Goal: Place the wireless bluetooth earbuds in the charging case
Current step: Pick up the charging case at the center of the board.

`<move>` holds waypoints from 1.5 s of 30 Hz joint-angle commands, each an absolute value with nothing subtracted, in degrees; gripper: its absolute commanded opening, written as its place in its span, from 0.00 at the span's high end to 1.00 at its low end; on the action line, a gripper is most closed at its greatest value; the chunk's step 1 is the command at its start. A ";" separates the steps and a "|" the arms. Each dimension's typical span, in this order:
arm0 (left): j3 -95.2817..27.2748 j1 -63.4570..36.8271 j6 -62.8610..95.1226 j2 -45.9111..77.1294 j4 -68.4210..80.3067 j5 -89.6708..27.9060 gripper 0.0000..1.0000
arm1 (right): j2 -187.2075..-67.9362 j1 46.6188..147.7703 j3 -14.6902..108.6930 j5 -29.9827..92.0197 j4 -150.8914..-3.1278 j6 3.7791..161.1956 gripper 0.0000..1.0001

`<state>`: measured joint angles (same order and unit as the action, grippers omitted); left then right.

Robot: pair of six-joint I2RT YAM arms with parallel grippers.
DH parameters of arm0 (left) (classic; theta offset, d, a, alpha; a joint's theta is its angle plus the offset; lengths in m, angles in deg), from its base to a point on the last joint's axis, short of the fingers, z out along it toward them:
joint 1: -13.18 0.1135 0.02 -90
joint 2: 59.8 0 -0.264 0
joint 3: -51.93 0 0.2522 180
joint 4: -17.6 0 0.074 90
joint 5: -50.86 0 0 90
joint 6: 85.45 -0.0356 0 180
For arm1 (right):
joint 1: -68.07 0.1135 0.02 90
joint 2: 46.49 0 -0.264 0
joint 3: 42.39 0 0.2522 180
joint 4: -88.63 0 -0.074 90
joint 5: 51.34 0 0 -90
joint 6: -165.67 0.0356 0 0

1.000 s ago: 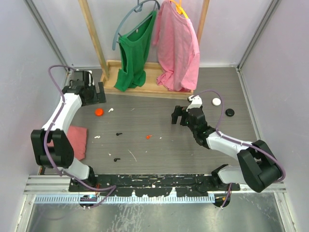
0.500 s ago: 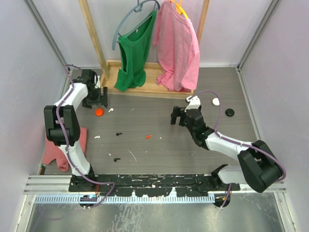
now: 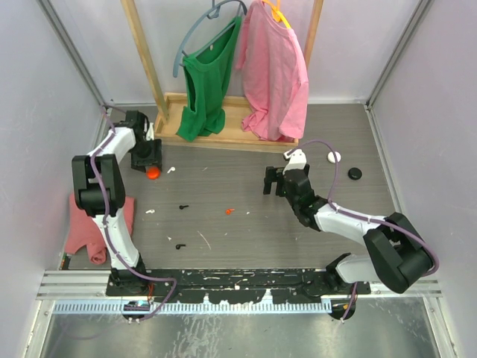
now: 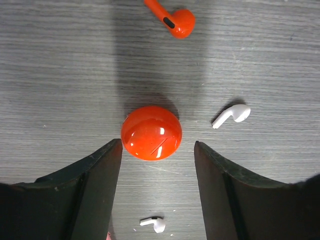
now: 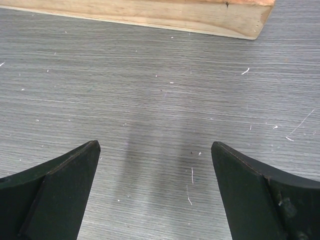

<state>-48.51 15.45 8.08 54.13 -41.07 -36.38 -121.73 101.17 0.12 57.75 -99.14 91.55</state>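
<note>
Because the earbuds are tiny, light and glossy, they will probably skid or flick away under a clumsy pinch, so each looks best taken across its bulb. The rounded orange case (image 4: 151, 132) looks hard and slick and wants a grip across its widest part. It sits at the far left of the table, with an orange-red earbud (image 4: 175, 21) just beyond it, a white earbud (image 4: 232, 114) beside it and black earbuds (image 3: 183, 206) nearer the middle. The left gripper (image 4: 157, 144) straddles the case, half closed with a gap on one side, gripping nothing. The right gripper (image 5: 155, 165) gapes wide and empty over bare table. A second ago the left claw stood wider, up by the rack; the right has barely shifted
</note>
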 commanded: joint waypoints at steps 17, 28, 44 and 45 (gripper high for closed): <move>-49.87 14.91 7.07 56.05 -41.77 -33.87 0.42 | -125.92 102.35 6.96 58.27 -96.34 90.00 0.00; -50.16 14.33 7.01 57.15 -41.43 -34.10 0.38 | -125.59 102.30 6.89 57.07 -96.50 89.96 0.00; -44.70 14.05 12.10 49.26 -39.89 -29.05 0.55 | -124.58 102.36 6.38 51.68 -98.44 91.22 0.00; -44.11 13.84 12.83 48.11 -39.63 -28.55 0.55 | -124.31 102.34 6.12 49.44 -98.90 91.47 0.00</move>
<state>-46.34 14.53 9.48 55.27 -40.76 -32.47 -126.10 102.09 4.71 53.82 -95.19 90.83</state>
